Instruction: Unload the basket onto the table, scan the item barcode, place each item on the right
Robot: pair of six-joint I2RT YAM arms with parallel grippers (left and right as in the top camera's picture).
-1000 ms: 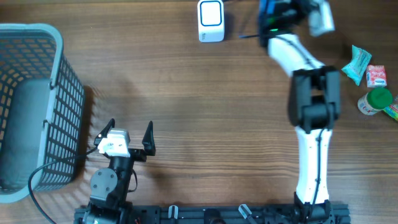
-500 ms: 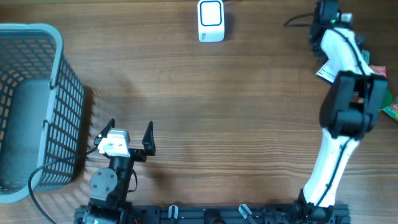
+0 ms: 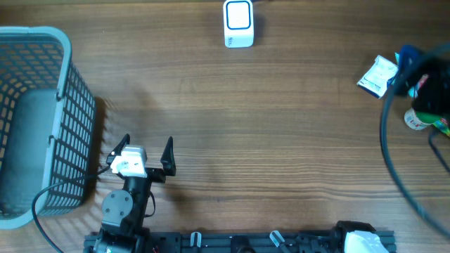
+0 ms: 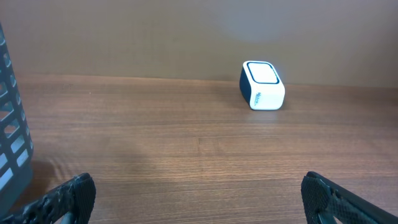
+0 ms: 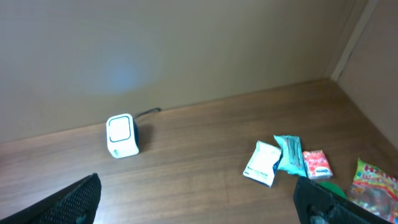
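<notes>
The white barcode scanner (image 3: 238,23) with a blue-rimmed top stands at the back of the table, also seen in the left wrist view (image 4: 262,84) and the right wrist view (image 5: 122,135). A white packet (image 3: 377,75) lies flat at the right, apart from both grippers (image 5: 262,163). My right gripper (image 5: 199,202) is open and empty, high above the table, looking down at the packets. In the overhead view the right arm (image 3: 422,77) is a dark blur at the right edge. My left gripper (image 3: 144,156) rests open and empty near the front left (image 4: 196,199).
A grey mesh basket (image 3: 42,119) stands at the far left. At the right, beside the white packet, lie a teal packet (image 5: 290,154), a red packet (image 5: 316,163), a gummy bag (image 5: 373,186) and a green-lidded jar (image 3: 416,119).
The right arm swung from beside the scanner to the right edge. It let go of the white packet, which now lies on the table, and its jaws opened. The left arm stayed still.
</notes>
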